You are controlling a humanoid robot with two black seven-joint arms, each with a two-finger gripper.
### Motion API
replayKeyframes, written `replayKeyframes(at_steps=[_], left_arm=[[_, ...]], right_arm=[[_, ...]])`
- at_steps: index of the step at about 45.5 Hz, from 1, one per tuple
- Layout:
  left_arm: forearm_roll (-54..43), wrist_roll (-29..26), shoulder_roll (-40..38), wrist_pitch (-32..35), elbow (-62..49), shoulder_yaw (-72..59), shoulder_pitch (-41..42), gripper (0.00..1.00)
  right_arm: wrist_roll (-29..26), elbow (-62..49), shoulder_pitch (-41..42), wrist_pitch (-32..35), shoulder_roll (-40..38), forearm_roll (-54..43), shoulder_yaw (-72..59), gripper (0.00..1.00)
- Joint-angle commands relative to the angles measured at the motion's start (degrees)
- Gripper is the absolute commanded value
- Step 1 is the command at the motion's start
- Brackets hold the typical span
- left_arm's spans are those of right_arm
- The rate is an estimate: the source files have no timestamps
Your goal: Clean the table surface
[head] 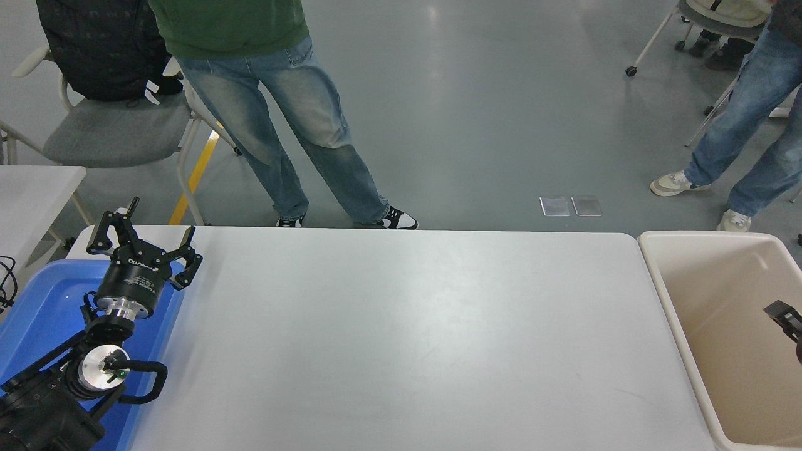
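The table surface point(401, 332) is lying smooth, white and bare across the middle, running between a blue bin point(37, 313) and a beige bin point(720, 300). The left gripper point(141, 241) is hanging released over the blue bin; the right gripper point(783, 313) is barely showing, its state unclear. A person point(276, 113) is standing beyond the far edge.

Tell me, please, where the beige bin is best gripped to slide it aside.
On the beige bin, probably the lipped rim along the side facing the table, pinched from above: the walls are broad and slope inward, and the top is open.
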Motion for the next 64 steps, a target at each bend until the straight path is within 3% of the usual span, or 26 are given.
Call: replayKeyframes(at_steps=[1, 20, 30, 42, 48, 56, 64], left_arm=[[0.0, 0.0, 0.01, 0.01, 0.0, 0.01, 0.0, 0.99], [0.0, 0.0, 0.01, 0.01, 0.0, 0.01, 0.09, 0.99], [0.0, 0.0, 0.01, 0.01, 0.0, 0.01, 0.0, 0.99], [0.0, 0.0, 0.01, 0.01, 0.0, 0.01, 0.09, 0.99], [0.0, 0.0, 0.01, 0.01, 0.0, 0.01, 0.09, 0.99], [0.0, 0.0, 0.01, 0.01, 0.0, 0.01, 0.09, 0.99], [0.0, 0.0, 0.01, 0.01, 0.0, 0.01, 0.09, 0.99]], right_arm=[[-0.02, -1.11, -0.48, -0.42, 0.02, 3.42, -0.4, 1.0], [0.16, 3.1, 0.66, -0.24, -0.59, 5.79, 6.88, 1.0], [0.95, 20.67, -1.8, -0.24, -6.13, 5.88, 31.56, 1.0], [1.13, 39.65, -15.24, 0.9, -5.43, 8.08, 62.96, 1.0], [1.13, 41.86, -15.95, 0.9, -4.47, 11.23, 63.94, 1.0], [1.04, 42.13, -15.43, 4.5, -3.59, 24.06, 63.68, 1.0], [1.04, 43.8, -15.25, 6.08, -3.24, 26.36, 64.29, 1.0]])
